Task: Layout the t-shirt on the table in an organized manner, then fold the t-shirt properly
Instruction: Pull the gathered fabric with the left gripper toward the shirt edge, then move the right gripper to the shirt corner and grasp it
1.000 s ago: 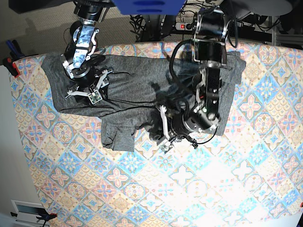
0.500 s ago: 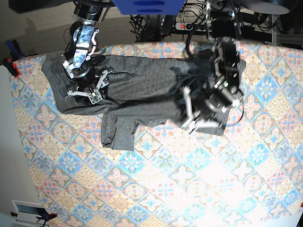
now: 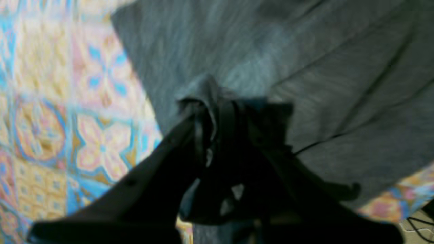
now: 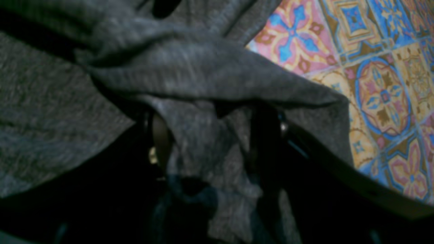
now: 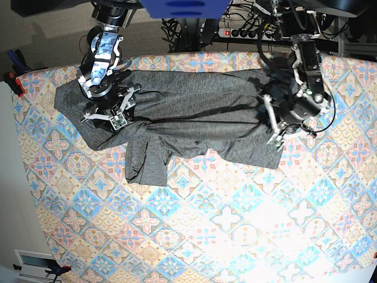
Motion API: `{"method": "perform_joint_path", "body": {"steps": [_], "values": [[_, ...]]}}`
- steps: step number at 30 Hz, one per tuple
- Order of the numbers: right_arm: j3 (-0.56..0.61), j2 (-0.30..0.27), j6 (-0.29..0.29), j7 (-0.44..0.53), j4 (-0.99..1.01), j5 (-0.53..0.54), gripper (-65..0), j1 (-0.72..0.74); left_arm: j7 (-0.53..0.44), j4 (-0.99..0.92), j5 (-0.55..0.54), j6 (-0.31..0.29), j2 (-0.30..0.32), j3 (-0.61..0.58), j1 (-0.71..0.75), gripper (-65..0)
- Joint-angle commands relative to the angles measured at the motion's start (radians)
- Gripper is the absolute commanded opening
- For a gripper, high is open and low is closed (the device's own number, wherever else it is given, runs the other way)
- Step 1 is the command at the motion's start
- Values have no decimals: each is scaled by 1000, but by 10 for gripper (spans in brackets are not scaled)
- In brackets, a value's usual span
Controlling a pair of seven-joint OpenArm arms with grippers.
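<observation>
The t-shirt (image 5: 194, 115) lies stretched along the far edge of the table (image 5: 224, 224), a long dark-grey band running from near the far left corner to well past the middle, with a flap (image 5: 144, 165) hanging toward the near side at its left-centre. It is far from flat: long creases run along it between the two arms, and the cloth looks drawn taut between them.

The right gripper (image 5: 109, 115) sits on the shirt's left end, near the far left corner of the table. Its jaws stand apart, and in the right wrist view a bunched fold of grey fabric (image 4: 203, 142) runs down between the two dark fingers (image 4: 261, 142). From these pictures I cannot tell whether the fabric is really held or just draped there.

The left gripper (image 5: 277, 127) is over the shirt's right end, close to the far edge. Its fingers are pressed together on a pinch of cloth; the left wrist view shows the fabric gathered into a small peak (image 3: 203, 98) right at the fingertips, with the rest of the shirt spreading away smoothly behind it and the patterned cloth of the table showing to one side. That view is blurred, so finer detail of the grip is lost.
</observation>
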State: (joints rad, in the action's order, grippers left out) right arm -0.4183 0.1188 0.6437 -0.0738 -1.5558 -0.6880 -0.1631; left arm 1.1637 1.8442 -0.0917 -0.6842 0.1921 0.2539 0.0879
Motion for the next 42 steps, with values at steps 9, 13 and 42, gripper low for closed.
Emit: {"method": "perform_joint_path", "body": {"steps": [9,13,42], "values": [[-40,-9,-12,-65,-16,-52,-330,-13,-95,-145,2,2,54,-17,-32,-616],[-81,-6,-12,-60,-88,-48,-330,-16,-97,-145,4,4,54,-18,-37,-614],[123,25,-8,-70,-196,-123,-329,-94,-156,-426,224,10,-151,-250,-242,-614]]}}
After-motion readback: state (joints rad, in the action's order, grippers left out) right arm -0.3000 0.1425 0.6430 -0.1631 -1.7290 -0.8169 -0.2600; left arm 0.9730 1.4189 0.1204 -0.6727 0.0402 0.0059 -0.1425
